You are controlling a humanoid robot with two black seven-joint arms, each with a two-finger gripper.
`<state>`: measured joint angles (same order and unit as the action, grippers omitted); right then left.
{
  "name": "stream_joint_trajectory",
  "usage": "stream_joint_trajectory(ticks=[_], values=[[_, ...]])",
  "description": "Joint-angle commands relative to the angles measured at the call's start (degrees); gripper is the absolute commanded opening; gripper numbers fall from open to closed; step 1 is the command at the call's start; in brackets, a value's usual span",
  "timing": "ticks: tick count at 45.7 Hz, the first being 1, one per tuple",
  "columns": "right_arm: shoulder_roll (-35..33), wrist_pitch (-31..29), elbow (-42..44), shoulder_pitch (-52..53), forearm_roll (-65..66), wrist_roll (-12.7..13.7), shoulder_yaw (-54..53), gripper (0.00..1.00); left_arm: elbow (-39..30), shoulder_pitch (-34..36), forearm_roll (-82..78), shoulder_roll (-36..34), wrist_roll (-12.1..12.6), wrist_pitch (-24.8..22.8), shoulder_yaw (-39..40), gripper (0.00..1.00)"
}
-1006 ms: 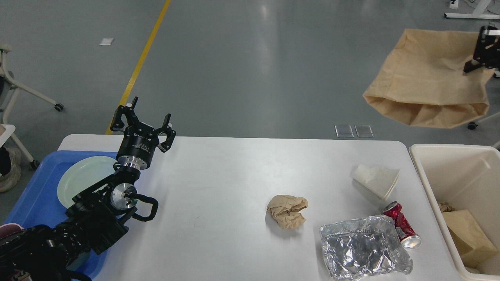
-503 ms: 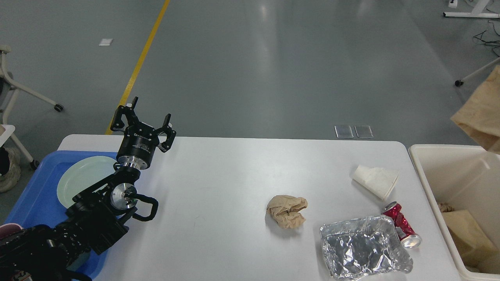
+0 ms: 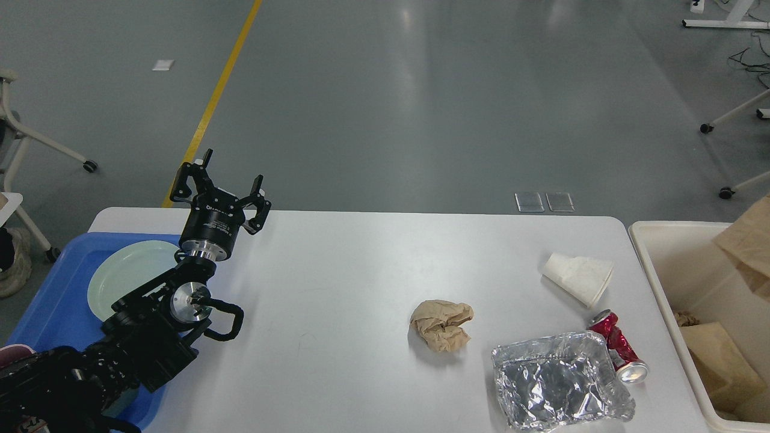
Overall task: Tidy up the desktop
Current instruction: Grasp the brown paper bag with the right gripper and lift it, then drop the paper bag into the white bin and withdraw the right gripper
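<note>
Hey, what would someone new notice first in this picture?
Probably the black left claw, raised open over the desktop's far-left edge, beside a blue tray holding a pale plate. Next, the litter at right: crumpled foil, red can, folded napkin, brown paper wad.

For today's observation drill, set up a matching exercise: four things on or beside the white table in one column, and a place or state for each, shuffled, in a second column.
1. pale green plate
2. red can
3. napkin
4. brown paper ball

A. crumpled, mid-table
B. in the blue tray
C. crushed, beside the foil container
D. white, folded

Pairs: 1-B, 2-C, 3-D, 4-A
</note>
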<state>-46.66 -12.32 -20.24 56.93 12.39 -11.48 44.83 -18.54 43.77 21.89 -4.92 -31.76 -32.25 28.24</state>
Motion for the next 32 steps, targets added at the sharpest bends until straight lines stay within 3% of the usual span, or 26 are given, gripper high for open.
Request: stream_joint_trajectory(ticks=[1,5,10,16,24,32], values=[[1.14,0.01,0.2,-2.08,-1.14,0.05,-0.36,0.0,0.0,0.0,-0.01,0.0,0.03,0.0,-0.02,0.97],[1.4,0.01,0.2,-2.79,-1.31,-0.04,-0.36,0.02,0.0,0.0,-0.01,0.0,-0.06,0.0,-0.02,0.97],[1.49,0.01,0.29,-2.88,-1.31,0.05,-0.36,0.39,0.0,0.0,-0.01,0.0,0.03,0.0,-0.02,0.97],[1.49,0.01,0.29,-2.88,-1.31,0.05,-0.36,0.62,0.0,0.0,-0.01,0.0,0.03,0.0,-0.02,0.97],[1.31,-0.6,-0.76,-2.88,-1.66,0.05,-0.36,0.79,0.0,0.0,-0.01,0.0,0.03,0.0,-0.02,0.97],[0.87,-1.3,-4.71,-1.56,-1.66,0.05,-0.09,0.85,0.0,0.0,-0.01,0.0,0.03,0.0,0.06,0.97]])
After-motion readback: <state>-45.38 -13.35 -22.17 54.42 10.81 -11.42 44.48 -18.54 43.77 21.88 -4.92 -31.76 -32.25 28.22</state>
